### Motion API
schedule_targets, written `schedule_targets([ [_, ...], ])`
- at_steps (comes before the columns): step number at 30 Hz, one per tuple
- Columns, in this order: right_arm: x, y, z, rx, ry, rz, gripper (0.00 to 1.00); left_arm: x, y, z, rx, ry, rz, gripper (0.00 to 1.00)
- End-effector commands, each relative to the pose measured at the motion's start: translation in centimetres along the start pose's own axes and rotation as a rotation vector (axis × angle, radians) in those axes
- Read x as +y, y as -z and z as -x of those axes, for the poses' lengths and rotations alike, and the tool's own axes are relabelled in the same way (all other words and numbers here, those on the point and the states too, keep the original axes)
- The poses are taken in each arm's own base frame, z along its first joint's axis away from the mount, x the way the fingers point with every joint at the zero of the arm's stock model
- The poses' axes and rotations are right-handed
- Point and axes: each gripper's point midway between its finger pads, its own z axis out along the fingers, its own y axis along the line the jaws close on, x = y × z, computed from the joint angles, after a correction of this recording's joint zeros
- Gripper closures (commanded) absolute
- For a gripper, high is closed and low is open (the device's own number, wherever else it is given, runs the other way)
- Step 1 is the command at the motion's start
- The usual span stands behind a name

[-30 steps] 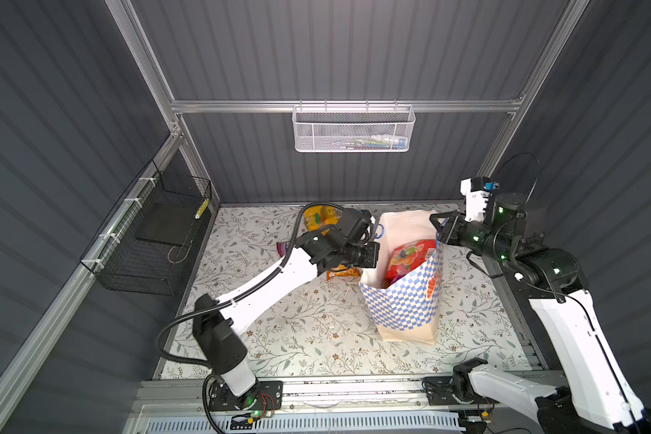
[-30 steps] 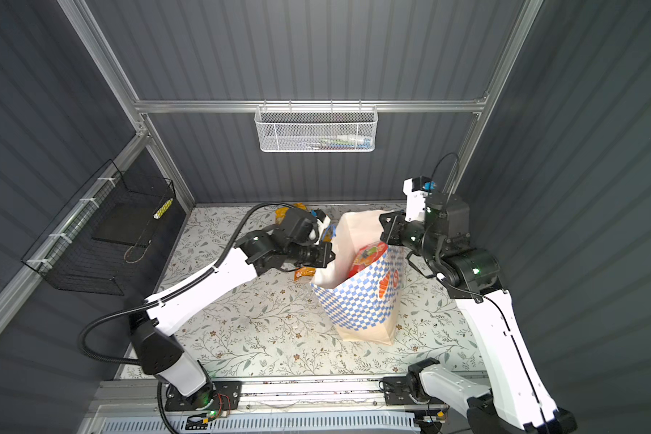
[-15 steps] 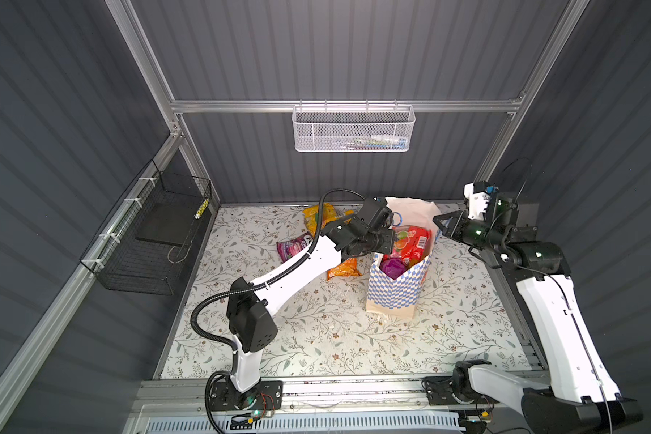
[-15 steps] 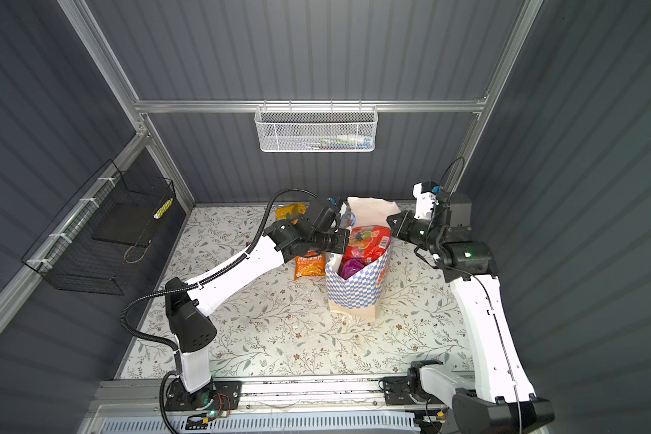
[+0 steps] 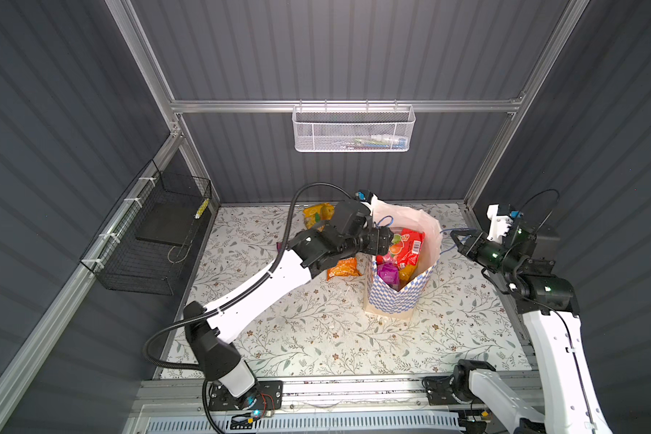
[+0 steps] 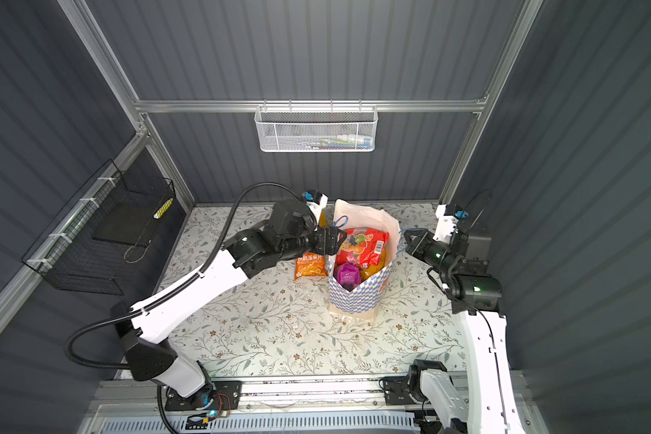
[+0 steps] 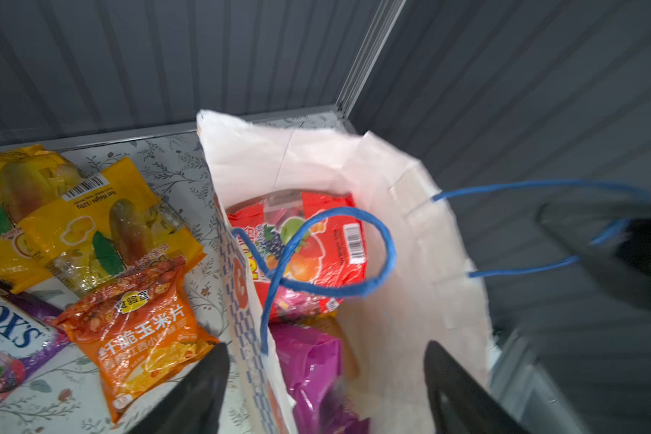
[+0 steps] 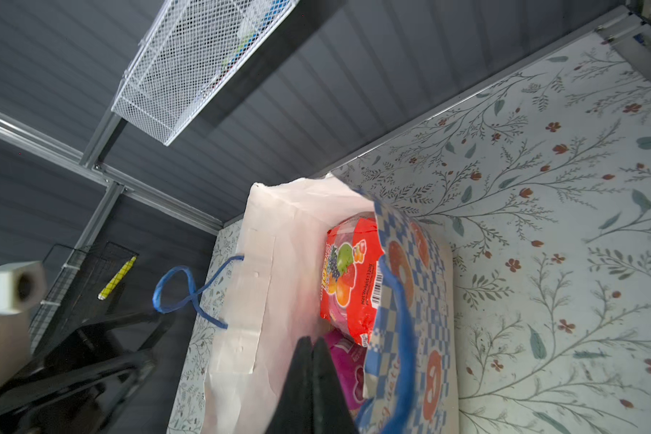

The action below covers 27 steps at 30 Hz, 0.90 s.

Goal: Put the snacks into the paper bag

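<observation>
The checked paper bag [image 5: 403,297] [image 6: 354,300] stands upright on the table with its mouth open. A red snack packet [image 5: 404,246] [image 7: 309,244] lies on top inside it, over a purple packet [image 5: 388,272] [image 7: 312,368]. My left gripper [image 5: 391,236] [image 7: 326,375] is open and empty; it straddles the bag's left wall just short of the red packet. My right gripper [image 5: 454,240] [image 8: 312,344] is shut at the bag's right. The blue cord handle [image 7: 523,186] runs taut round its fingers, and the tips are bare. On the table lie an orange packet [image 5: 342,267] [image 7: 140,330], yellow packets [image 7: 91,225] and a purple packet [image 7: 8,334].
A white mesh basket [image 5: 354,131] hangs on the back wall. A black wire basket [image 5: 155,240] is fixed to the left wall. The bag's other blue handle [image 7: 354,225] loops loose over its mouth. The floral tabletop [image 5: 316,338] stretches in front of the bag.
The bag, earlier raised and tilted towards the camera, now stands lower and upright. My left jaws have opened, and the red packet lies loose in the bag's mouth.
</observation>
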Motion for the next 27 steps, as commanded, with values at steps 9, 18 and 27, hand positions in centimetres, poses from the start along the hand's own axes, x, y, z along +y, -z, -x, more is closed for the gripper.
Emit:
schedule_targets([
  [9,0.2,0.9,-0.3,-0.045,-0.037,0.058,1.00,9.9,4.2,-2.7,0.023,0.022,0.235,0.00],
  [18,-0.2,0.7,-1.4,-0.018,-0.041,0.069,1.00,22.3,-6.0,-4.5,0.180,0.247,0.265,0.00],
  [27,-0.5,0.0,-2.0,0.011,-0.057,0.077,1.00,29.1,-14.0,-5.4,0.236,0.335,0.282,0.00],
])
